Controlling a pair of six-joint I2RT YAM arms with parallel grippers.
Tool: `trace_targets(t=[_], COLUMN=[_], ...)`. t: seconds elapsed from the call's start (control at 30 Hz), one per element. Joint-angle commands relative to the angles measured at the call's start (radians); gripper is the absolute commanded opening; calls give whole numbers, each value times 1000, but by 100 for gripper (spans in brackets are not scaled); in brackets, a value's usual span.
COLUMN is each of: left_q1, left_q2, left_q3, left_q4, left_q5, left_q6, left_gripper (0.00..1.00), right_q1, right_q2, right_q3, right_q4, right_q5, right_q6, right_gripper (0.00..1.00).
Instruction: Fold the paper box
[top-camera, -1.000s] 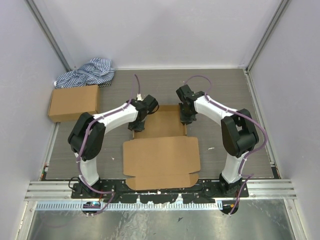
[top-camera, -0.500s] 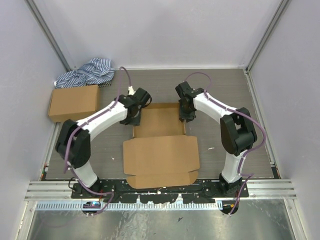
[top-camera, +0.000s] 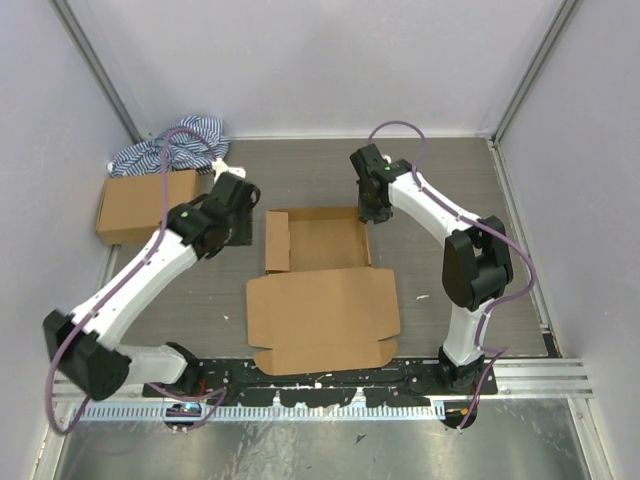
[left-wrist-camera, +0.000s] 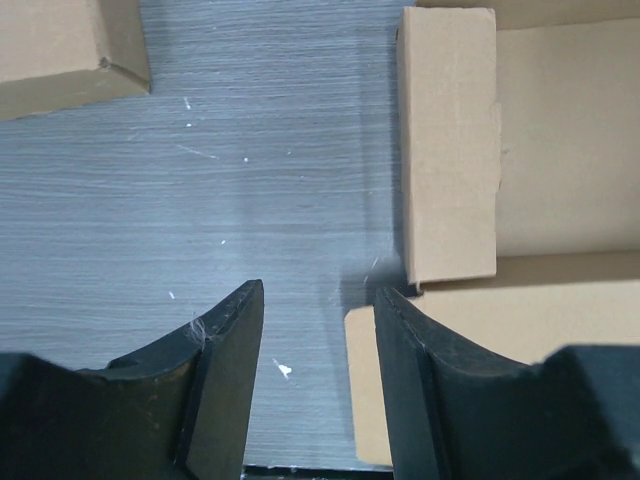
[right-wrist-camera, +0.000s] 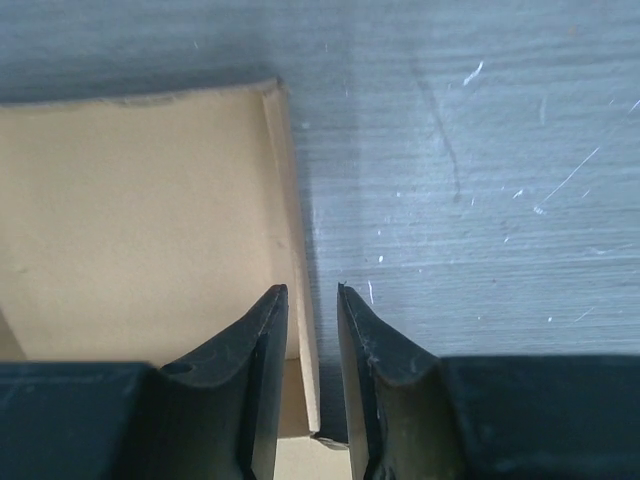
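Observation:
The paper box (top-camera: 322, 312) lies open in the middle of the table, its big lid panel flat on the near side and the tray part beyond it. The left side flap (top-camera: 277, 240) (left-wrist-camera: 448, 150) lies flat. The right wall (right-wrist-camera: 295, 250) stands upright. My left gripper (top-camera: 238, 222) (left-wrist-camera: 318, 300) hangs open over bare table, left of the box and touching nothing. My right gripper (top-camera: 372, 212) (right-wrist-camera: 312, 290) straddles the upright right wall near its far end, jaws a little apart with a gap on each side of the cardboard.
A smaller closed cardboard box (top-camera: 147, 203) (left-wrist-camera: 60, 45) sits at the far left, with a striped cloth (top-camera: 170, 145) bunched behind it. Grey walls close the table (top-camera: 440, 180) in on three sides. A metal rail (top-camera: 320, 375) runs along the near edge.
My left arm let go of the left flap and drew back to the left; the flap now lies flat. My right gripper opened and slid toward the far end of the right wall.

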Motion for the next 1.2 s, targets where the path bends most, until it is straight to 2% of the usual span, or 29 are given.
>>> trace_targets(t=[0.0,0.13,0.2,0.23,0.3,0.43,0.6,0.67,0.8,1.17], left_q1=[4,4,5,6,10,20,80,87,87,88], left_q2=[-193,-335,-357,-355,-319,-137,158,220,275,399], left_q3=[-104,-218,-249,-265,-288,-269,-137,-105,-96,-73], left_q4=[21,64,65,109,187,339,393,406,450,453], left_q5=[-5,-43,-63,-64,-9,97,236,274,328,316], left_q6=[62,70,59,44,15,-43,-65,-62,-67,-71], left_gripper=[55,55,61,68,76,79,77,75,71,64], right_q1=[-8,-13,-12,-12,-12,-12,-12,-11,-12,-11], right_q2=[51,120,118,111,85,32,-43,-66,-94,-100], right_q3=[134,202,199,189,163,105,-4,-52,-102,-134], right_q4=[-22,-32,-18,-8,9,20,43,57,80,107], right_q5=[72,66,40,36,36,37,-11,-15,-25,-47], right_q6=[-43,-42,-42,-41,-36,-31,-23,-20,-13,-15], right_gripper=[31,27,26,26,26,27,27,27,27,26])
